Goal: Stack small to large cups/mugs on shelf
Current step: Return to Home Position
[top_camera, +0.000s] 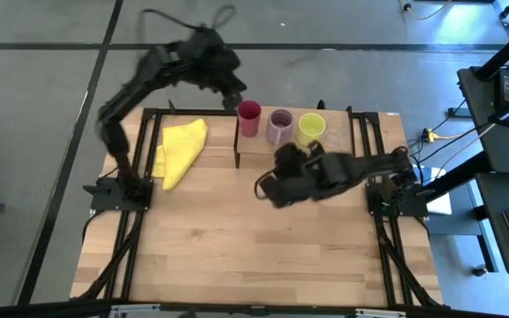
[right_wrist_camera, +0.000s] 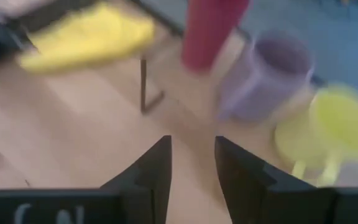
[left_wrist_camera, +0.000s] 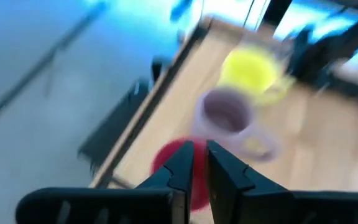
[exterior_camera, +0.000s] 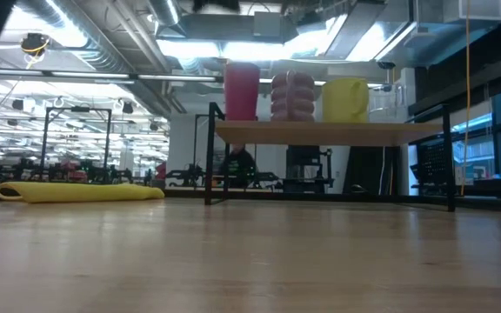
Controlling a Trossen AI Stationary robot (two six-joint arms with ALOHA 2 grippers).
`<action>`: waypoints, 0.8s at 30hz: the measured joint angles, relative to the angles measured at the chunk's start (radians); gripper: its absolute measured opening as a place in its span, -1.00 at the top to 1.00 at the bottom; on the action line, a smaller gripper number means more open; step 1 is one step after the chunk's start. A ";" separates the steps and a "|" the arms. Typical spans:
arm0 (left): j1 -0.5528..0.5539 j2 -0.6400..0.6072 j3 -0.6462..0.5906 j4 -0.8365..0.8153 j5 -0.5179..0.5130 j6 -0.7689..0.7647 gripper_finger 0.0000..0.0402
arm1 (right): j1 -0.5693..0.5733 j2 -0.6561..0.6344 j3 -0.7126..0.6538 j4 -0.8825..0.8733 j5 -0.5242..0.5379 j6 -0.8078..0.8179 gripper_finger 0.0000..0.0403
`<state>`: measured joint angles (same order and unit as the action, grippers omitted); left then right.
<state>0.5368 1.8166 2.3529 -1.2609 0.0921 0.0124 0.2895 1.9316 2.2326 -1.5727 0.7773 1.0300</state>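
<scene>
The dark red cup (top_camera: 249,117), the lilac mug (top_camera: 280,126), the yellow-green mug (top_camera: 311,128) and the tiny clear glass (exterior_camera: 385,103) stand upright in a row on the low light-wood shelf (exterior_camera: 320,132) at the table's far edge. My left gripper (left_wrist_camera: 199,165) hovers above the far side of the red cup (left_wrist_camera: 179,168), its fingers all but together and holding nothing. My right gripper (right_wrist_camera: 192,168) is open and empty above the tabletop, just in front of the shelf and below the lilac mug (right_wrist_camera: 263,78).
A yellow cloth (top_camera: 182,150) lies on the table to the left of the shelf. The shelf's thin black legs (right_wrist_camera: 143,84) stand on the tabletop. Bare wood (top_camera: 254,256) runs from the shelf to the table's near edge.
</scene>
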 joint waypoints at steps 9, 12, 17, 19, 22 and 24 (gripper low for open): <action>-0.098 -0.280 0.001 0.132 -0.061 -0.248 0.84 | -0.030 -0.213 0.010 0.302 -0.110 -0.358 0.38; -0.171 -0.335 0.001 0.121 -0.072 -0.249 0.83 | -0.031 -0.263 0.007 0.310 -0.206 -0.293 0.38; -0.362 -0.369 -0.020 0.148 -0.110 -0.215 0.84 | 0.013 -0.303 0.007 0.373 -0.261 -0.413 0.38; -0.451 -0.369 -0.071 0.177 -0.182 -0.218 0.85 | 0.040 -0.297 0.000 0.432 -0.311 -0.548 0.38; -0.581 -0.369 -0.241 0.391 -0.308 -0.234 0.85 | 0.056 -0.292 -0.105 0.554 -0.308 -0.668 0.38; -0.645 -0.376 -0.385 0.556 -0.314 -0.217 0.85 | 0.045 -0.308 -0.236 0.687 -0.356 -0.707 0.38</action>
<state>-0.1085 1.4405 1.9678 -0.7048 -0.2220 -0.2047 0.3347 1.6238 1.9966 -0.8862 0.4213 0.3231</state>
